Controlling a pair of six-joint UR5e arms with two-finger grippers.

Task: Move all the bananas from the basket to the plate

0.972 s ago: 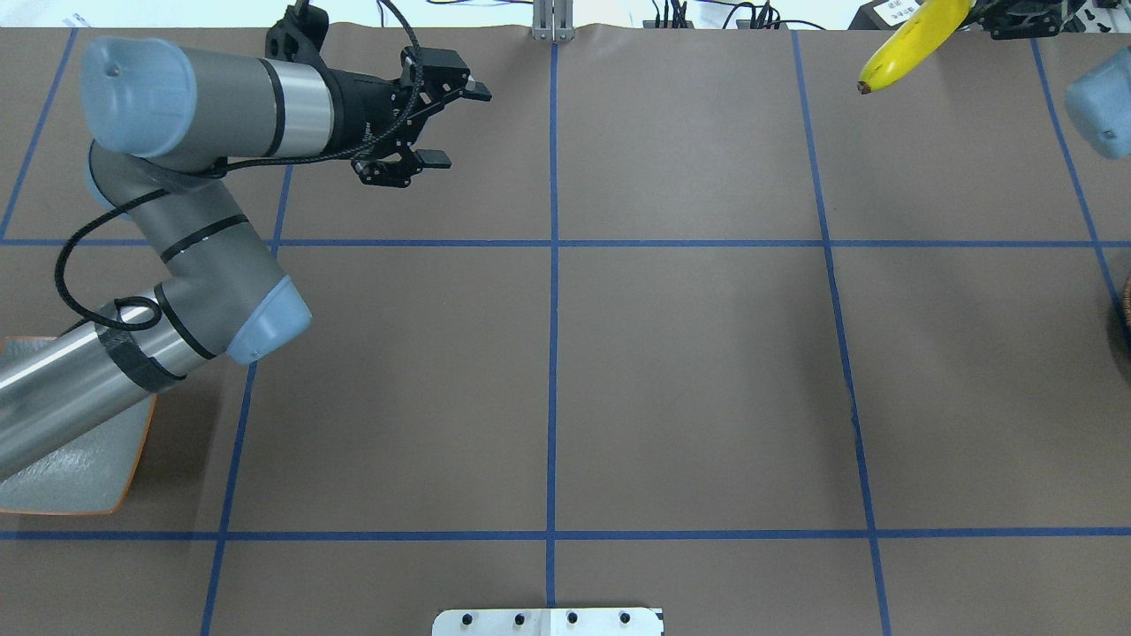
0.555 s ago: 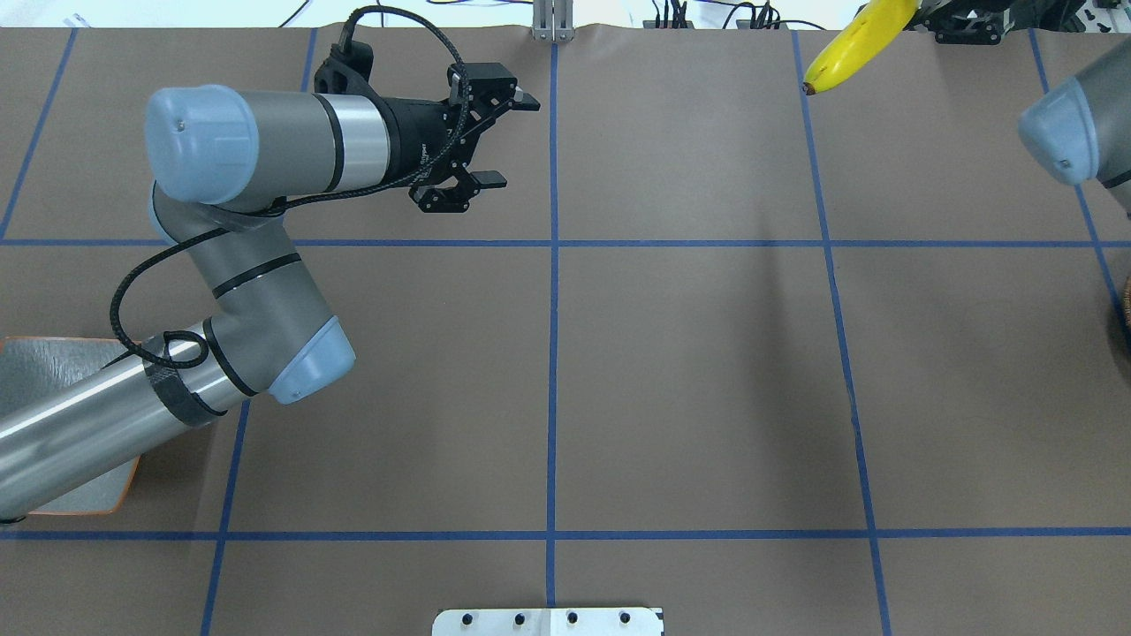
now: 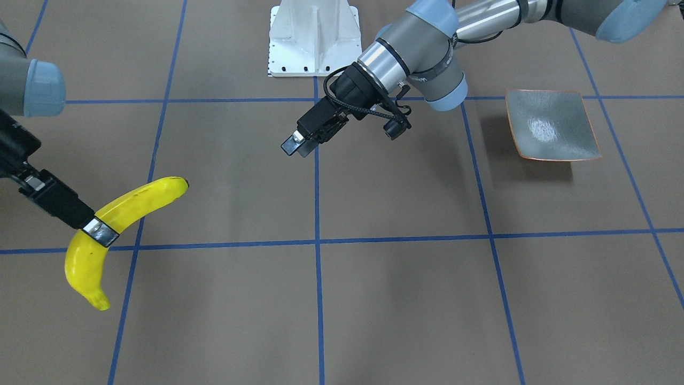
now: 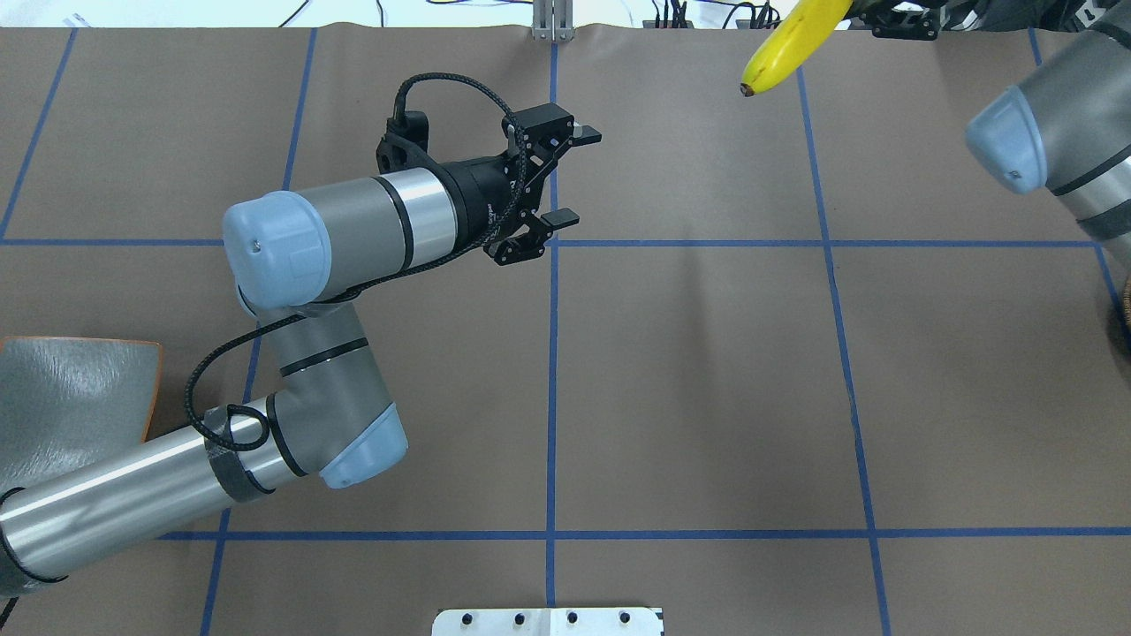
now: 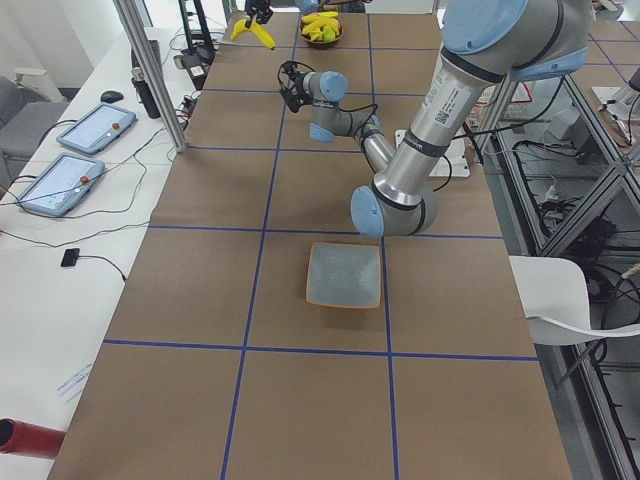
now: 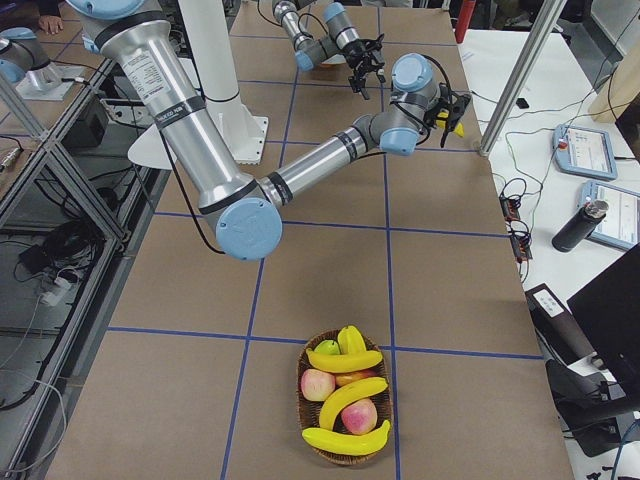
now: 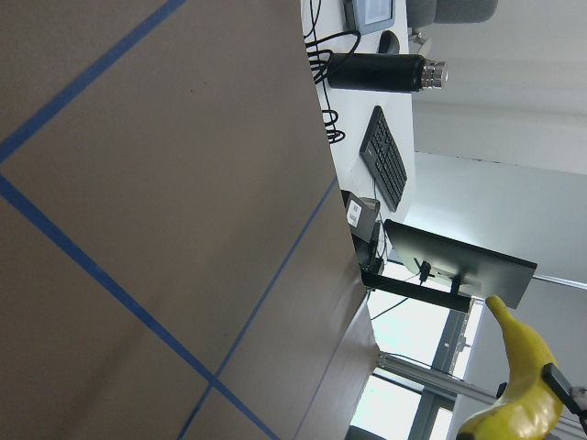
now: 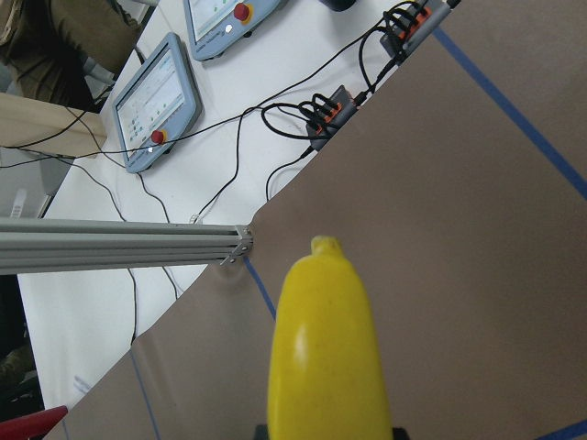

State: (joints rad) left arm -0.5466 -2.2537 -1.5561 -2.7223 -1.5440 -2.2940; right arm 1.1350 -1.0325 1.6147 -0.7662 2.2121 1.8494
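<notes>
Banana (image 3: 141, 200): 1, yellow, clamped near mid-length in the right gripper (image 3: 100, 231) and carried clear of the table, on the robot's right half, toward the far edge from the base.
- Long axis: a slant across the grid lines. In the overhead view the dark-tipped free end is aimed at the table's centre line, toward the left gripper (image 4: 576, 175).
- Left gripper: jaws apart and empty, opening turned toward the robot's right. It is placed near the centre line. The banana is found to its right and a little farther out, with a clear gap between them.
- Plate (image 3: 550, 125): bare, on the robot's left, well apart from the banana. The left arm is the nearer arm to it.
- Basket (image 6: 303, 400): far right end, with at least 3 more bananas and other fruit inside.
- Judgement: a hand-over at mid-table is being set up. The free end is best taken across its width.
</notes>
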